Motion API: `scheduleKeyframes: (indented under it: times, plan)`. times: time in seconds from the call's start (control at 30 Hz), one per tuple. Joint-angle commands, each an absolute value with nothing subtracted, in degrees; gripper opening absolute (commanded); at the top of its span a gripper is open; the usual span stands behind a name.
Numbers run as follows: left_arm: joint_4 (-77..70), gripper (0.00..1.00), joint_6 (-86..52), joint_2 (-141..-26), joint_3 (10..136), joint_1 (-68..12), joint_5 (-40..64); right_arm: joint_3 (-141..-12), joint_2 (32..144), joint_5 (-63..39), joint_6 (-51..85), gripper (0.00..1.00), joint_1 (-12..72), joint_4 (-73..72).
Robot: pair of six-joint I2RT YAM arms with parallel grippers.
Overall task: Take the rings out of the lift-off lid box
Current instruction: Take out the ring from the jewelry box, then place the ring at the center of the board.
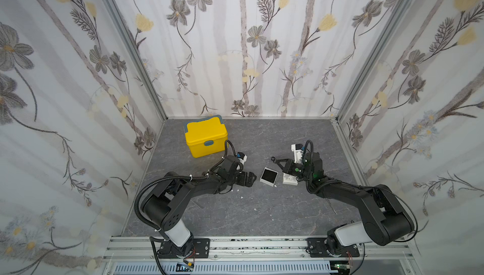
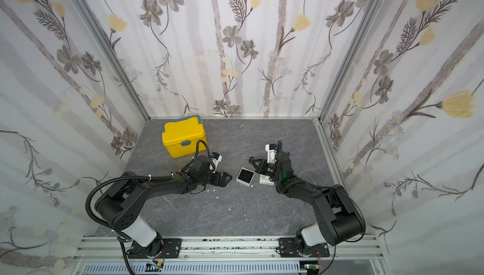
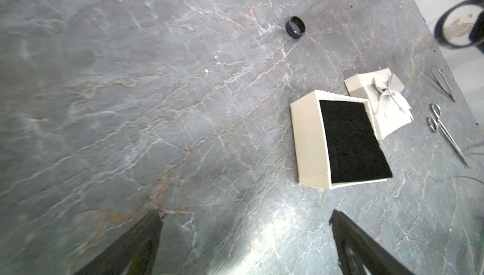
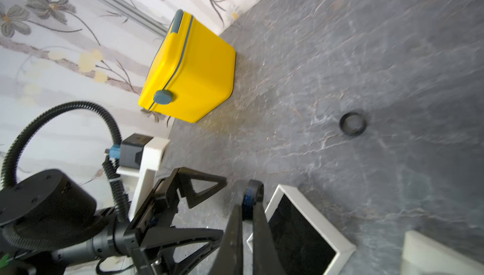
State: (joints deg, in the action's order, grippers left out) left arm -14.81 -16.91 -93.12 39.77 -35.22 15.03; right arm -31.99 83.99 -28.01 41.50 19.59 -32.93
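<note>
The right gripper (image 4: 246, 214) is clamping one ring (image 4: 252, 195) between its jaws; the second ring (image 4: 352, 124) is lying well ahead of them. The left gripper (image 3: 245, 216) is holding its jaws wide apart, with one open box (image 3: 309, 140) and one lid (image 3: 379, 103) lying ahead.

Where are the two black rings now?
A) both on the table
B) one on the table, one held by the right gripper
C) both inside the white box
B: one ring lies on the table, the other ring is pinched in the shut right gripper, and the white box shows only black lining.
</note>
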Motion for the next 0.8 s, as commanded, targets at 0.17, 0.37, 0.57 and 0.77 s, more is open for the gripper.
scheduleKeyframes:
  times: [0.17,0.37,0.57,0.77]
  plan:
    - [-14.0,1.0,-17.6,-89.9,37.5,-33.7,13.4,-39.3,91.0,-27.8,37.1,0.0,16.0,-19.6]
    - [-14.1,1.0,-17.8,-89.3,36.8,-33.7,13.4,-42.7,96.6,-27.4,35.9,0.0,15.3,-17.5]
    - [-14.3,1.0,-18.1,-89.4,36.7,-33.7,13.6,-47.0,99.8,-26.0,35.0,0.0,14.1,-15.8]
    - [-14.7,1.0,-18.1,-89.9,36.9,-33.7,14.0,-50.2,104.0,-25.2,35.5,0.0,13.6,-14.9]
